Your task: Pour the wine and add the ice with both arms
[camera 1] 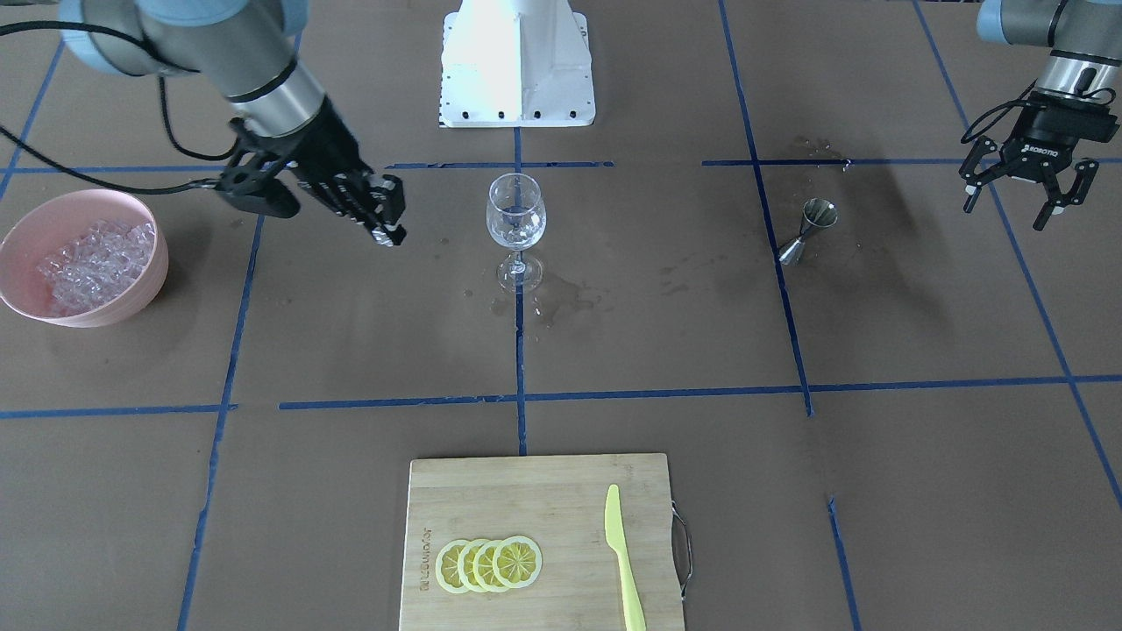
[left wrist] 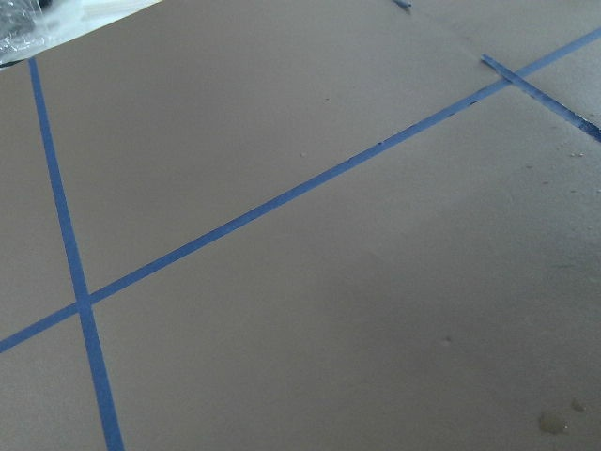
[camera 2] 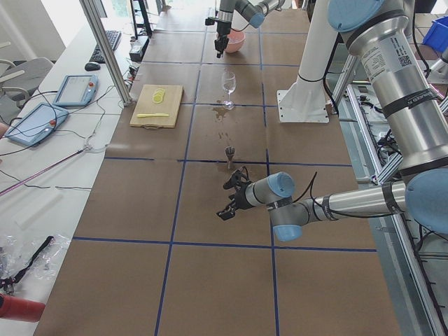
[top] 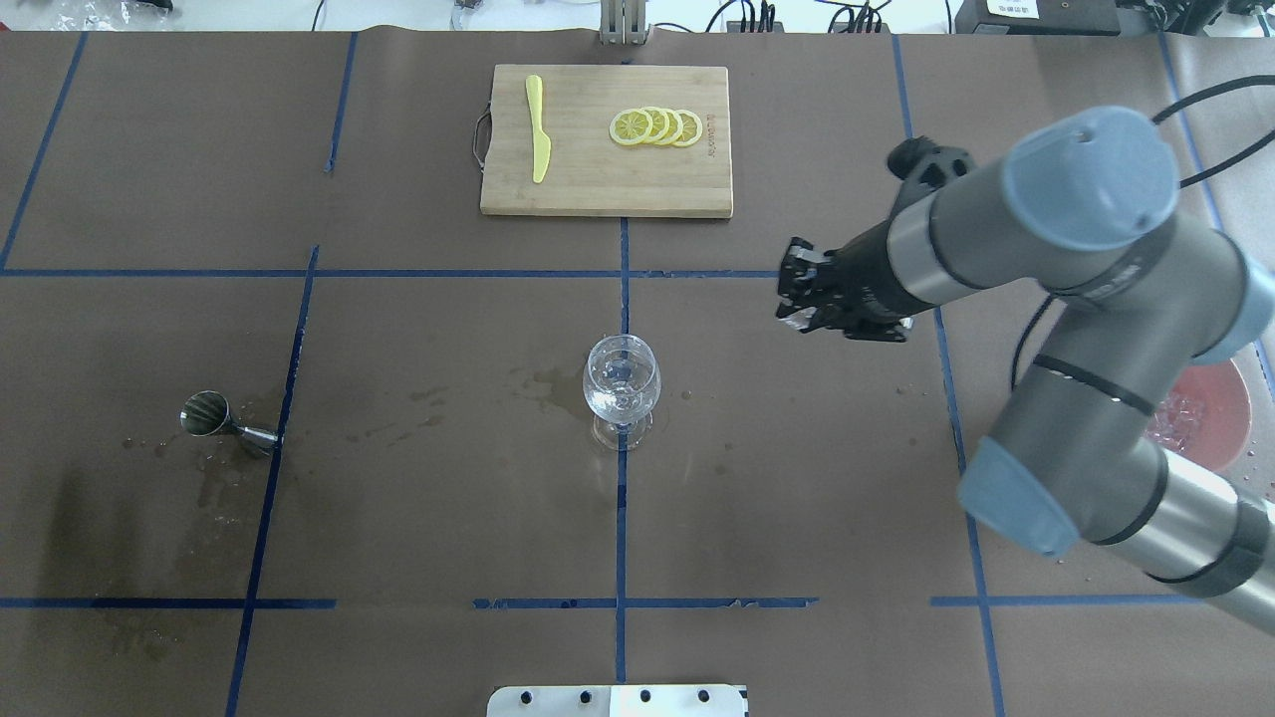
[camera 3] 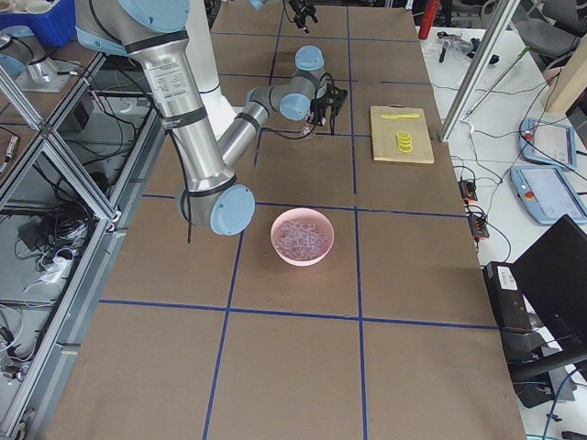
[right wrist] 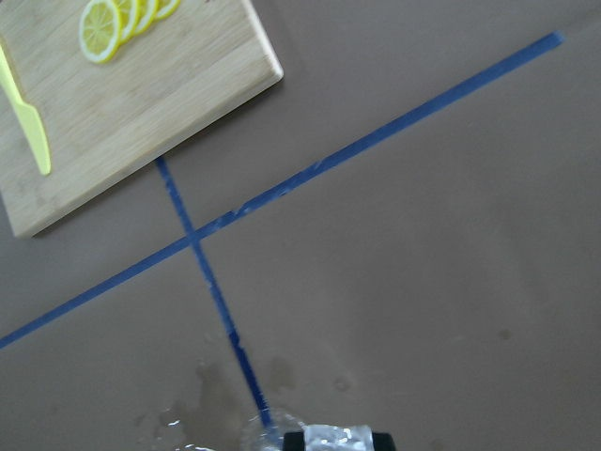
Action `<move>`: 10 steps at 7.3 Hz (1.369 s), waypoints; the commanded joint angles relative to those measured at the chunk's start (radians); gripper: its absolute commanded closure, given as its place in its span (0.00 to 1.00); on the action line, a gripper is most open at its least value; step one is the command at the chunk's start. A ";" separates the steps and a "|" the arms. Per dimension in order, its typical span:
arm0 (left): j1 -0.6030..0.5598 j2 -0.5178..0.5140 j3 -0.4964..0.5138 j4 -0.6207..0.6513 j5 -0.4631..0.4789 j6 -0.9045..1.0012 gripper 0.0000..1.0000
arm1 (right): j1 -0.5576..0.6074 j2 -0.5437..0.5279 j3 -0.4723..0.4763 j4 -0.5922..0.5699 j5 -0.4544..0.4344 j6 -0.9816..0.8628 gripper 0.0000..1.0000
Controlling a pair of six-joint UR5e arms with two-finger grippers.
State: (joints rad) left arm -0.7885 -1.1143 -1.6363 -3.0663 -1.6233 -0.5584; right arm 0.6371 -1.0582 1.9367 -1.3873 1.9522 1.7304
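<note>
My right gripper (camera 1: pixel 386 230) hangs tilted above the table between the pink bowl (camera 1: pixel 105 315) and the wine glass (camera 1: pixel 516 215), to the glass's side and clear of it. It is shut on a small clear ice cube (right wrist: pixel 338 438), which shows between the fingertips in the right wrist view. The gripper also shows in the overhead view (top: pixel 794 299). The bowl holds several more ice cubes (camera 1: pixel 92 263). The clear stemmed glass (top: pixel 622 378) stands upright at the table's middle. My left gripper (camera 1: pixel 1026 200) is open and empty, raised beyond a steel jigger (camera 1: pixel 806 230).
A bamboo cutting board (camera 1: pixel 526 499) with overlapping lemon slices (camera 1: pixel 489 564) and a yellow-green knife (camera 1: pixel 622 561) lies at the operators' edge. Wet patches (camera 1: pixel 561 298) surround the glass foot. The white base block (camera 1: pixel 517 61) stands at the robot's edge.
</note>
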 commanded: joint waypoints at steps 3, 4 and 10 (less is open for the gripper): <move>0.002 -0.006 -0.004 0.000 0.008 -0.041 0.00 | -0.079 0.213 -0.084 -0.055 -0.068 0.133 1.00; 0.002 -0.006 -0.004 0.000 0.008 -0.043 0.00 | -0.085 0.208 -0.076 -0.056 -0.068 0.133 1.00; 0.002 -0.006 -0.004 0.000 0.016 -0.044 0.00 | -0.122 0.184 -0.018 -0.099 -0.067 0.133 0.62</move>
State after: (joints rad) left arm -0.7869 -1.1198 -1.6399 -3.0664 -1.6095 -0.6028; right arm 0.5184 -0.8744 1.9169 -1.4824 1.8852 1.8638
